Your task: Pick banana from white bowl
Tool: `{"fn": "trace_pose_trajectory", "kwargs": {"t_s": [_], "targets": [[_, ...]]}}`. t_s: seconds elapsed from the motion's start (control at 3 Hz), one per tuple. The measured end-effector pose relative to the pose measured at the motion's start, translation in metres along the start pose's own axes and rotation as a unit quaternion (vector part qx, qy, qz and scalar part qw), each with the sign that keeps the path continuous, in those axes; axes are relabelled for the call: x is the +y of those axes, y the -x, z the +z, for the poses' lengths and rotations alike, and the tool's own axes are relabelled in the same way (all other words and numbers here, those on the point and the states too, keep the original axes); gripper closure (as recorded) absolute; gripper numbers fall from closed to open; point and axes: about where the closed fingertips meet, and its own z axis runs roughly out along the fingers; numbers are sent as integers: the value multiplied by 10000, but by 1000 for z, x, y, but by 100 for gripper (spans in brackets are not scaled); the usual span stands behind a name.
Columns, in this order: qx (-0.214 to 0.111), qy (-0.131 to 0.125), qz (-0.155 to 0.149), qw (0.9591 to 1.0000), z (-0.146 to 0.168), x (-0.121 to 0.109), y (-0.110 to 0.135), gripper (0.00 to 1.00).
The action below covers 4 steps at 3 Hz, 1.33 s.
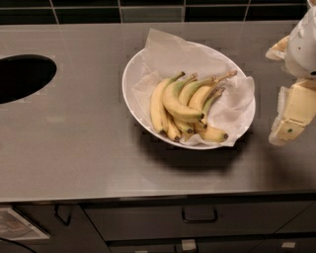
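Observation:
The white bowl (129, 74) sits on the steel counter, right of centre, lined with crumpled white paper (170, 52). Several bananas lie in it. The banana (177, 105), plump and strongly curved with a greenish neck and dark tip, rests on top of the paler bunch (159, 111). My gripper (282, 89) is at the right edge of the view, just beyond the bowl's right rim, above the counter. Its two cream fingers (291, 116) stand apart with nothing between them.
A dark oval opening (19, 76) is cut into the counter at the far left. A dark tiled wall (148, 10) runs behind the counter. Drawers with handles (199, 216) lie below the counter's front edge.

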Motion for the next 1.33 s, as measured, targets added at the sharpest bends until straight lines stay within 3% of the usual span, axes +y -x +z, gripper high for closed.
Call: {"fn": "trace_pose_trajectory", "kwargs": {"t_s": [0.33,1.0,1.33], "targets": [[0,0,-1,10000,0,0,0,0],[-16,-10,-96,10000,-6,-3,31,0],[-1,37,114,9999,8,-9,44,0]]}}
